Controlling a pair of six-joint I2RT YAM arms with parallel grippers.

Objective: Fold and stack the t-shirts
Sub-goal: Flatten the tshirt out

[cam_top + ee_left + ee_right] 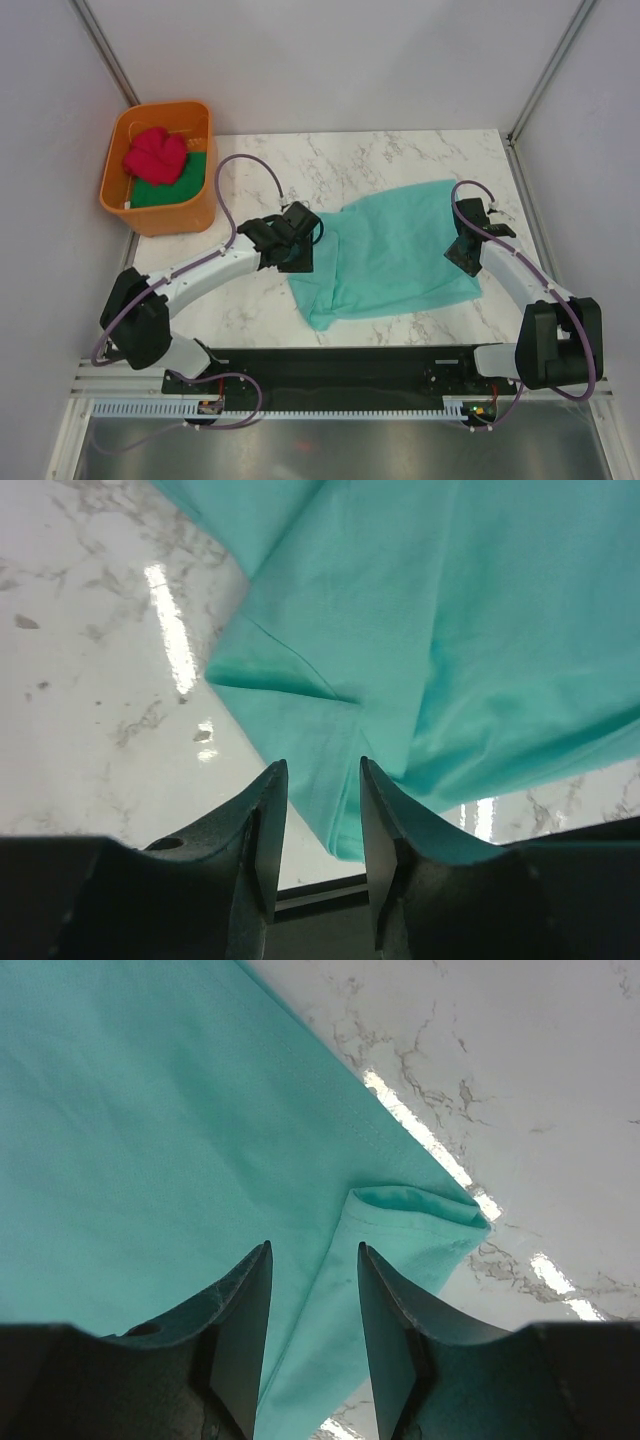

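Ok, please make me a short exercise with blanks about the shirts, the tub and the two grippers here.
1. The tub is ___ in colour.
2. In it, the shirt on top of the green shirt is ___.
3. On the table, ___ teal shirt lies spread.
4. The left gripper and the right gripper both have ___ jaws.
Missing words: orange; red; one; open.

Setting: robotics lab test cell. Evidence: plain white panels w/ metal corner posts boxing in marble-look worktop; L arm + R arm bolted to black base plate, bottom of frame; slotted cable duct along front rail.
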